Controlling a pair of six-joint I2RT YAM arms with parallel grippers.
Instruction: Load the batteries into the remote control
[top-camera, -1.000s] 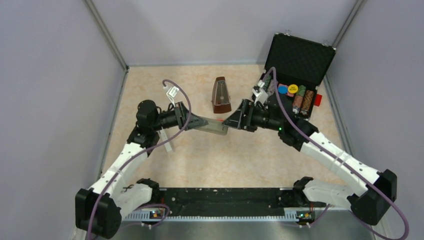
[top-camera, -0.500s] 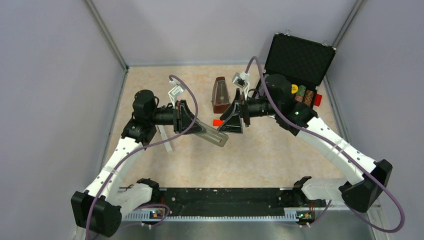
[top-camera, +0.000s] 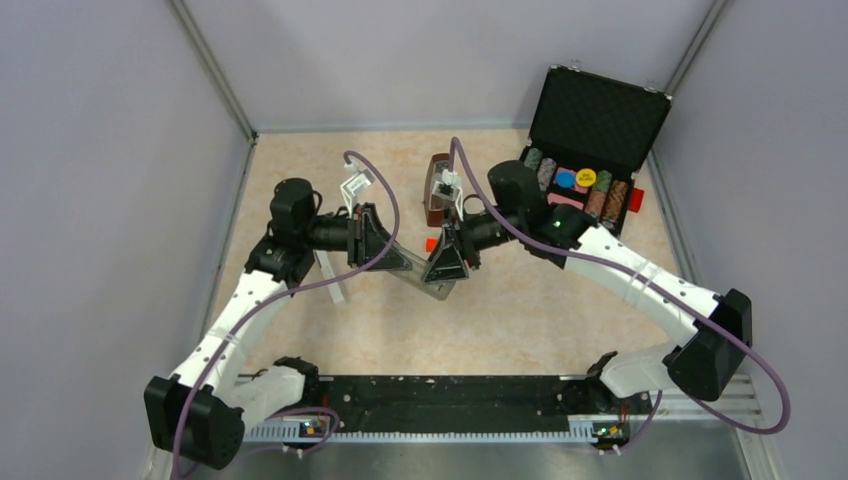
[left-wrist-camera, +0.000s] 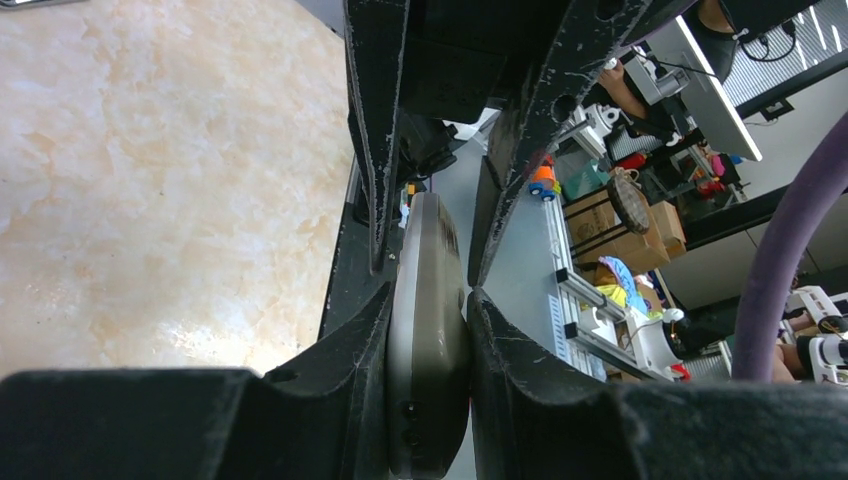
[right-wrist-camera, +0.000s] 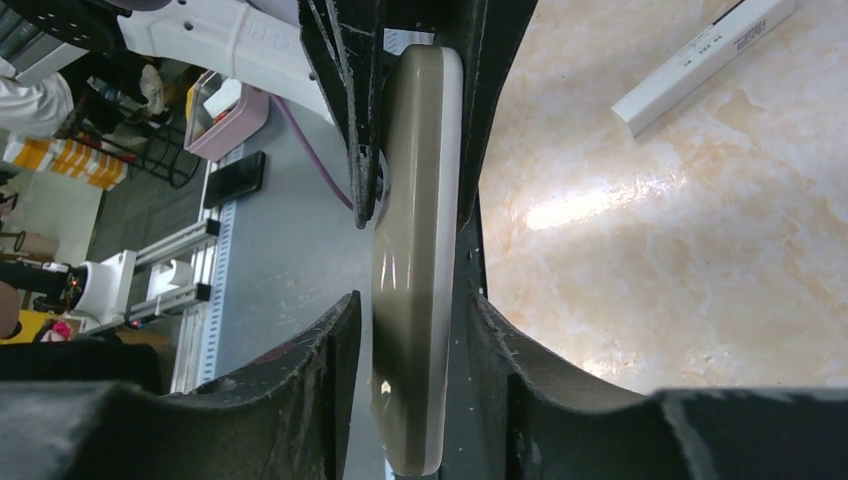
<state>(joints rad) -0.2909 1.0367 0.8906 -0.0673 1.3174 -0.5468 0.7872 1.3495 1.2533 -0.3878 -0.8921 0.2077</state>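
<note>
While left claw (left-wrist-camera: 429, 297) clamps slim grey-beige remote control (left-wrist-camera: 428, 400) edge-on, right claw (right-wrist-camera: 412, 302) straddles other end; grip unclear.

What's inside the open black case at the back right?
Stacked poker chips, a blue disc and a yellow disc lie in the case; its near left corner is hidden behind the right arm.

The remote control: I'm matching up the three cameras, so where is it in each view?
Top external: remote control, near picture centre.
Left wrist: remote control edge-on, bottom centre.
Right wrist: remote control edge-on, centre.
Shared landmark: marbled tabletop, left side in left wrist, right side in right wrist.
</note>
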